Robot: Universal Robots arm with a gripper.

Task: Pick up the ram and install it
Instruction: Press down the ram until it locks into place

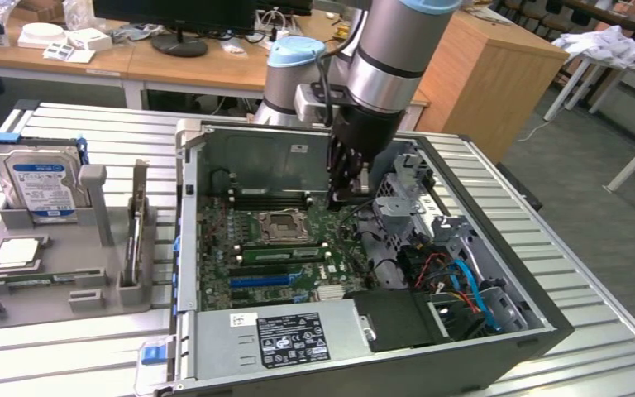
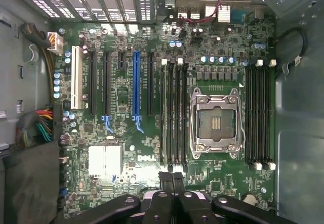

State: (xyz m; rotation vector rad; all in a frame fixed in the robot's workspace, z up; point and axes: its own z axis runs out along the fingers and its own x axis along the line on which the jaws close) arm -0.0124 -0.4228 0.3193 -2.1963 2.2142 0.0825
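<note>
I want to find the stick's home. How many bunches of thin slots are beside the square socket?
2. One bunch on one side of the square socket, another bunch on the opposite side. None seems hidden.

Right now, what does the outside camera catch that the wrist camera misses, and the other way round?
Exterior view: the robot arm, plus a grey tray beside the computer case holding a blue-labelled hard drive. Wrist view: a white slot on the board. Both: the green motherboard, its empty CPU socket, and the shut gripper above the board.
</note>
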